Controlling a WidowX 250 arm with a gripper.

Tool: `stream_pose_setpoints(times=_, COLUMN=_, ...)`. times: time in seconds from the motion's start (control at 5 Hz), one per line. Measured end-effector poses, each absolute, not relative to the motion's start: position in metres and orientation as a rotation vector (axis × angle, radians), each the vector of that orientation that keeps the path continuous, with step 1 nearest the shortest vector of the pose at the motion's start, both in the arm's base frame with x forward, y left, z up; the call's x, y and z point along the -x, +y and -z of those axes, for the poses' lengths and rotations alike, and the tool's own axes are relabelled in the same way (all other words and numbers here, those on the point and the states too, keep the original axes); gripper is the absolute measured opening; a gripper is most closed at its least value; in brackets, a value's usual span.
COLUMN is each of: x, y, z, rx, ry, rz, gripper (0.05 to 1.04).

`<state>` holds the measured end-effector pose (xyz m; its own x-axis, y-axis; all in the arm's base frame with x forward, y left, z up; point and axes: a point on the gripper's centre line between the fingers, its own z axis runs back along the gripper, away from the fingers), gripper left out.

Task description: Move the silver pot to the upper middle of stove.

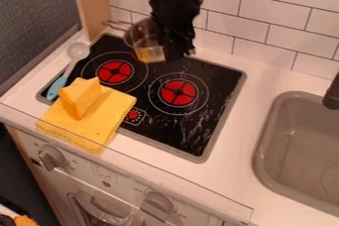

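Camera view: a silver pot (137, 35) appears tilted over the back edge of a black stove (222, 79), its handle pointing away from the black claw (179, 50). The pot sits directly alongside the claw, on its left in the frame, the two overlapping from this angle; the claw has hold of the pot, though how far open it is cannot be told. At the stove's front left corner, a yellow cloth (89, 133) bears a toy cheese wedge (81, 98). A spoon (69, 66) with a blue handle lies along the stove's left side. Right of the stove, a gray sink (291, 155) is set into the white surface (228, 170); a tiled wall (255, 17) stands behind the stove.
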<state>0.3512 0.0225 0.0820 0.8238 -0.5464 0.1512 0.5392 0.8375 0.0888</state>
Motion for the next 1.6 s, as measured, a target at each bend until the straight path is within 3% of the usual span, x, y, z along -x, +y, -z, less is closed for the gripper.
stream_pose_setpoints(times=0.4, x=-0.348, y=0.053, z=-0.051, rx=-0.023, ry=-0.101, rz=0.551, gripper=0.074)
stream_pose_setpoints(times=0.8, x=-0.355, y=0.050, z=-0.040, rx=-0.015, ry=-0.129, rz=0.639, gripper=0.091)
stream_pose_setpoints(times=1.0, x=-0.356, y=0.046, z=-0.036, rx=-0.008, ry=-0.129, rz=0.672, gripper=0.228)
stream_pose_setpoints(times=1.4, x=-0.350, y=0.033, z=-0.041, rx=-0.020, ry=-0.142, rz=0.669, gripper=0.799)
stream_pose_setpoints(times=1.6, x=-0.347, y=0.027, z=-0.055, rx=-0.002, ry=-0.189, rz=0.608, gripper=1.005)
